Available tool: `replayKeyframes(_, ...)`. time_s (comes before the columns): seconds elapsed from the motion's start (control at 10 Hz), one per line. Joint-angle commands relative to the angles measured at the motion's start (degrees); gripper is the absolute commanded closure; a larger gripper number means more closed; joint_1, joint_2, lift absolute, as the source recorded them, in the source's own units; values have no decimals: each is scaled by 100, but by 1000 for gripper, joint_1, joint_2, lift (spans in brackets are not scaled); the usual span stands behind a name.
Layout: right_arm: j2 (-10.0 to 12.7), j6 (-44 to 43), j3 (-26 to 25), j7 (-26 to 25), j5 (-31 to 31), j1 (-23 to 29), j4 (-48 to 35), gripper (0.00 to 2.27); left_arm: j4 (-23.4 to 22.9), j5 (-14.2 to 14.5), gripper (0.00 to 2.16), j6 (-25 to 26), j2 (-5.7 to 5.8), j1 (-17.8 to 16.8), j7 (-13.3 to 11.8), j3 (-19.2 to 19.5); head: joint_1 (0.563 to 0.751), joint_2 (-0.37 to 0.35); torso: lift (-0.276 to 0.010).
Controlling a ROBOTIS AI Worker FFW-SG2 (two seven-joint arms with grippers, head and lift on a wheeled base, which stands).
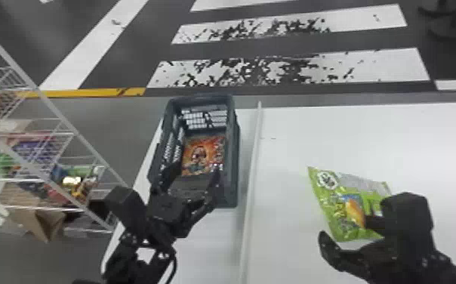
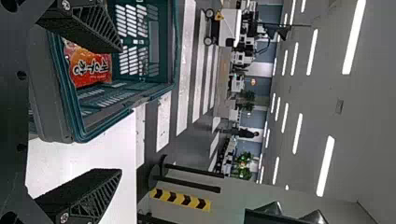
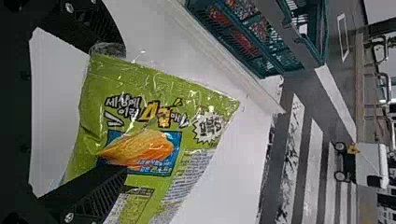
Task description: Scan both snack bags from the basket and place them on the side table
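Green snack bag [image 1: 321,204]: on or just above the white counter [image 1: 314,143], right of the basket [image 1: 234,151] and well apart from it. Can't tell if it rests fully. Printed face shows, pictured food on the front. Right end effector [image 1: 345,228] is at the bag, wide, gap between its fingers. In the right wrist view one finger [image 3: 95,189] crosses in front of the printed face, the other is near a bag edge. Contact: can't tell.

Orange-red snack bag [image 1: 202,155]: inside the basket, printed side showing. Basket is dark, open-topped, slotted walls, long side running away from the robot. Left end effector [image 1: 193,173] is at the basket's near end, spread wide, nothing between its fingers. Orange bag lies farther in, past the fingertips in the head view.

Long pale ridge [image 1: 251,170] runs between the basket and the green bag. White wire rack [image 1: 55,109] on the left, packaged goods on its shelves, a brown paper item [image 1: 36,223] low down.

Beyond the counter: dark floor [image 1: 155,49] with worn white stripes, yellow line [image 1: 87,92], round black base [image 1: 452,30] far right. Left wrist view also has a white wheeled cart [image 2: 231,28], a black-and-yellow striped bar [image 2: 180,198], plants [image 2: 243,163] and ceiling lights [image 2: 354,37].
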Motion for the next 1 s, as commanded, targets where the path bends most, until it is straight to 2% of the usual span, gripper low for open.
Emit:
replayKeyframes(0.0, 90, 332, -105, 178, -93, -78, 41, 124, -3, -4, 83, 0, 0, 0, 0, 1, 695, 276, -75)
replayKeyframes(0.1, 126, 367, -158, 380, -137, -87, 67, 340, -3, 5, 83, 0, 9, 0, 0, -8, 695, 285, -75)
replayKeyframes(0.2, 152, 367, -193, 380, -172, -104, 85, 822, -3, -4, 83, 0, 9, 0, 0, -8, 695, 292, -75)
replayKeyframes(0.3, 152, 403, -219, 380, -189, -122, 85, 1463, -3, -4, 83, 0, 18, 0, 0, -17, 695, 293, -75)
replayKeyframes(0.4, 152, 490, -228, 380, -181, -131, 85, 1845, -3, -4, 83, 0, 18, 0, 0, -17, 695, 290, -75)
replayKeyframes(0.5, 152, 526, -228, 380, -181, -131, 85, 1868, -3, -4, 83, 0, 18, 0, 0, -26, 695, 288, -75)
replayKeyframes(0.6, 161, 684, -255, 406, -198, -140, 76, 1659, -3, -4, 83, 0, 18, 0, 0, -26, 695, 284, -75)
replayKeyframes(0.7, 161, 772, -342, 556, -321, -140, 67, 593, -3, -4, 83, 0, 18, 0, 0, -26, 695, 284, -75)
replayKeyframes(0.8, 170, 772, -360, 591, -365, -140, 76, 562, -3, -4, 83, 0, 18, 0, 0, -26, 695, 287, -75)
replayKeyframes(0.9, 170, 772, -378, 591, -374, -140, 76, 822, -3, -4, 83, 0, 18, 0, -9, -35, 695, 289, -75)
